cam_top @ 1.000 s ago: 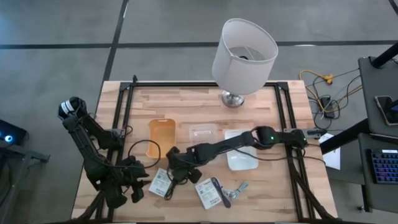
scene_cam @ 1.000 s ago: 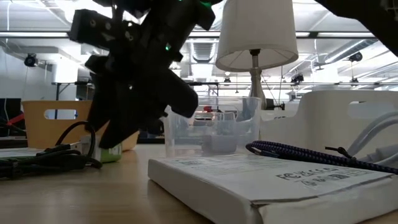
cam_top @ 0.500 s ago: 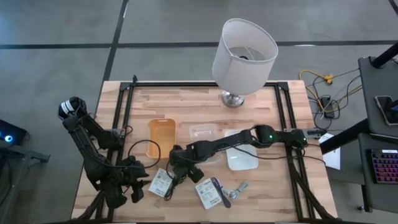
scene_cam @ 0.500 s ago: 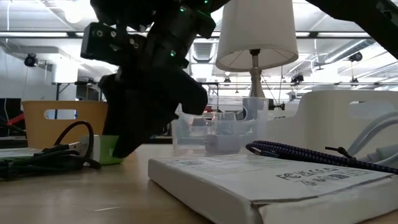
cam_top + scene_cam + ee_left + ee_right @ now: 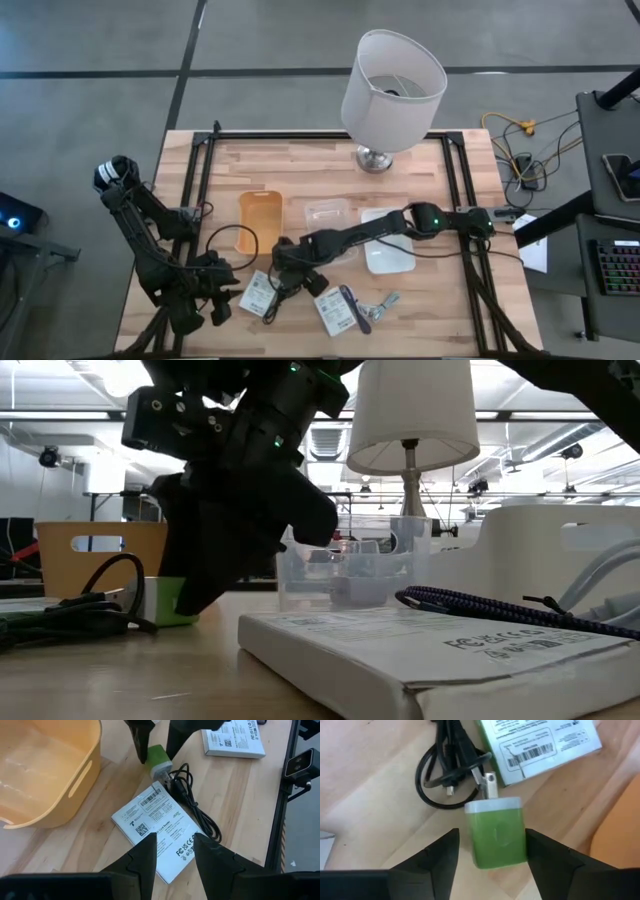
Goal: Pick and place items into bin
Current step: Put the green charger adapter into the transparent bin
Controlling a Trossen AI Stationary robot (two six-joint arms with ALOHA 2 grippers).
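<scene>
The little green-and-white block lies on its side on the wood, with metal prongs at its white end and the thin black cable lying beside it. My right gripper is open and low over the block, one finger on each side of it. This also shows in the left wrist view, where the block sits between those fingers. One label card lies next to the cable and a second card lies farther right, with a dark braided cable and a pale grey cable beside it. My left gripper is mostly closed and hovers above the first card. My right gripper comes at the green-and-white block from above, slanting, with the fingers level with the long sides of its green body. One finger is right at the block's edge and I cannot tell whether it touches. The block rests on the table.
An orange bin stands just beyond the block. A clear container and a white bin sit to its right under the right arm. A lamp stands at the far edge. Black frame rails run along the table's sides.
My right gripper has come down a little toward the green-and-white block and now hangs closer around it. The block, the cable and the cards lie where they were.
</scene>
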